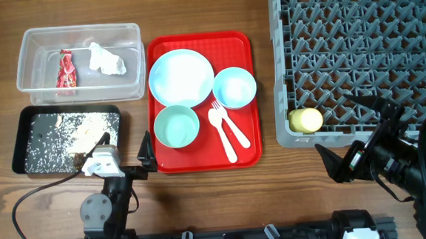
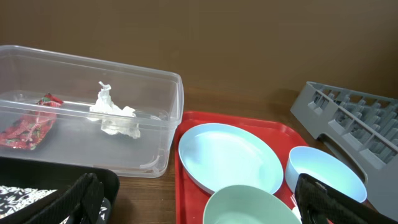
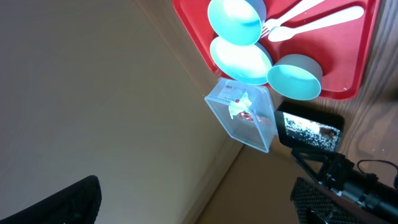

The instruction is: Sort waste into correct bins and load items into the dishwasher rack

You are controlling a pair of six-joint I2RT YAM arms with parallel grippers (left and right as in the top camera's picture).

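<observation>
The clear tub [image 1: 23, 61] holds the red wrapper [image 1: 65, 71] and the white napkin [image 1: 106, 59]. The black tray [image 1: 64, 108] holds food scraps [image 1: 80, 133]. The blue plate [image 1: 181, 77], blue bowl [image 1: 234, 87], green bowl [image 1: 176, 127], white fork and spoon [image 1: 227, 131] lie on the red tray [image 1: 206, 157]. The yellow cup [image 1: 306, 120] lies in the grey rack's [image 1: 284, 71] front left corner. My left gripper [image 1: 124, 149] is open and empty between the black tray and the red tray. My right gripper [image 1: 353, 134] is open and empty at the rack's front edge.
The left wrist view shows the tub [image 2: 93, 81], the napkin [image 2: 115, 118], the wrapper [image 2: 28, 127], the plate [image 2: 230, 158], both bowls and the rack's corner [image 2: 354, 121]. Bare wooden table lies in front of the red tray.
</observation>
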